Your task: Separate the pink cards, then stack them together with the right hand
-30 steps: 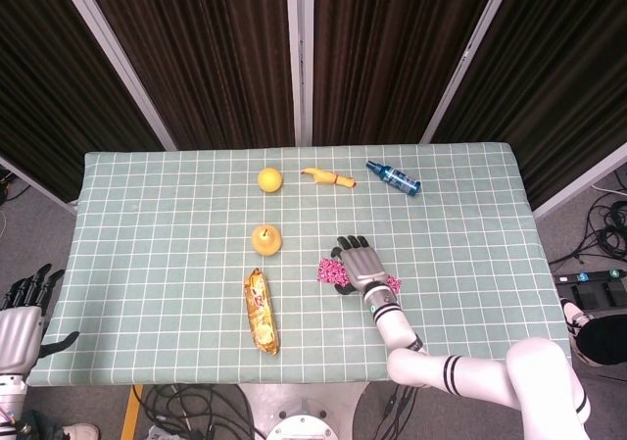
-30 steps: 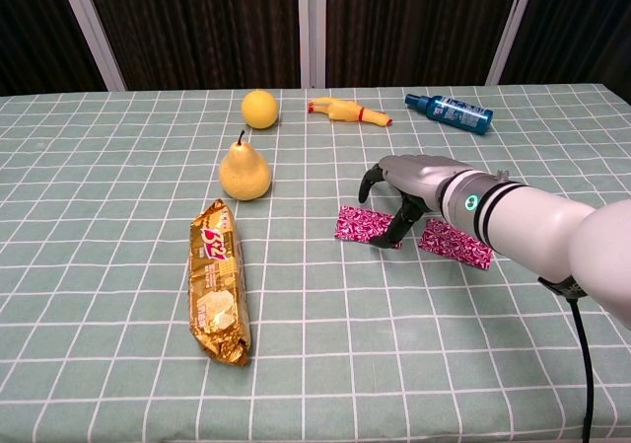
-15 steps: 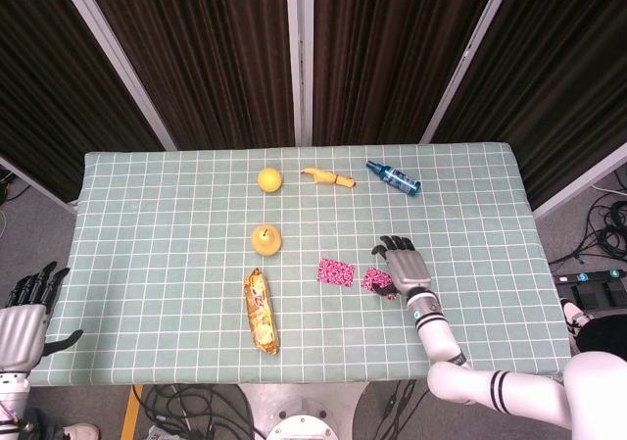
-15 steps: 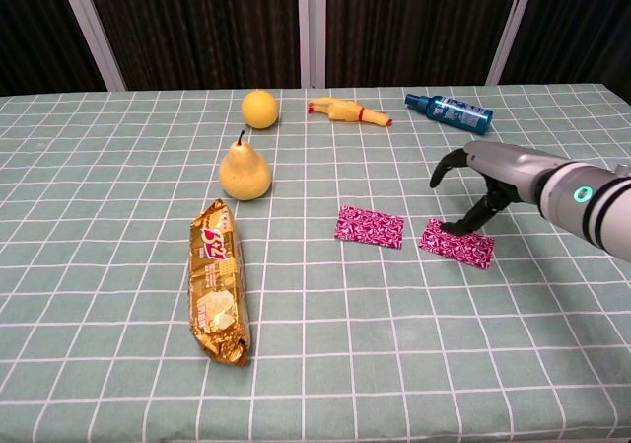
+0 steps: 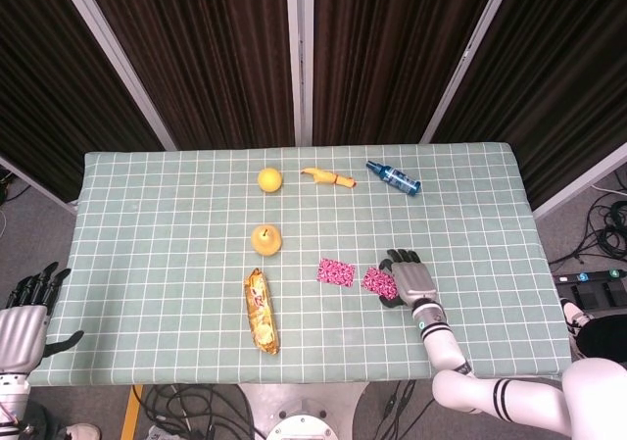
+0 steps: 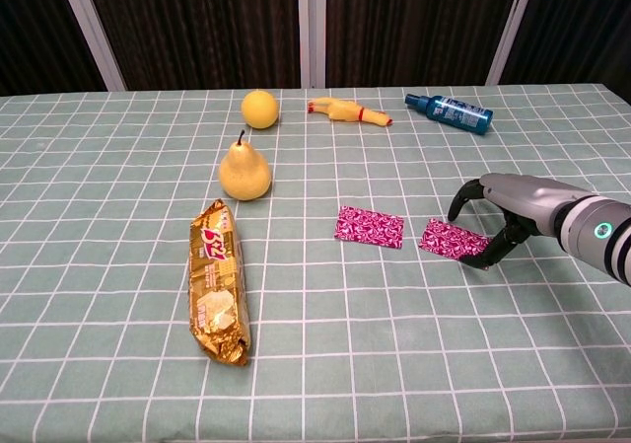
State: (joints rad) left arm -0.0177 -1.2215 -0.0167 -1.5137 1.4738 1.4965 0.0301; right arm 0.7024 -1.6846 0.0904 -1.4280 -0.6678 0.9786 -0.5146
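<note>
Head view. Two pink cards, patterned magenta, flat on the checked green desk [image 5: 147, 215], apart side by side: left card [image 5: 336, 272], right card [image 5: 377, 282]. Right hand [image 5: 411, 278] lies at the right card's right end, fingers curled down at it; whether it actually grips the card cannot be told here. Left hand [image 5: 22, 313] off the desk's left end, fingers spread, holding nothing. One orange [image 5: 269, 179], one pear [image 5: 265, 238], one gold snack packet [image 5: 261, 310], one rubber chicken toy [image 5: 327, 176], one blue bottle [image 5: 393, 176].

Chest view. Same two cards, left card [image 6: 369, 226], right card [image 6: 455, 239]; right hand [image 6: 498, 221] arches over the right card's edge, one fingertip [image 6: 481, 262] down by its corner. Left hand does not show here. Packet's red lettering readable only here.
</note>
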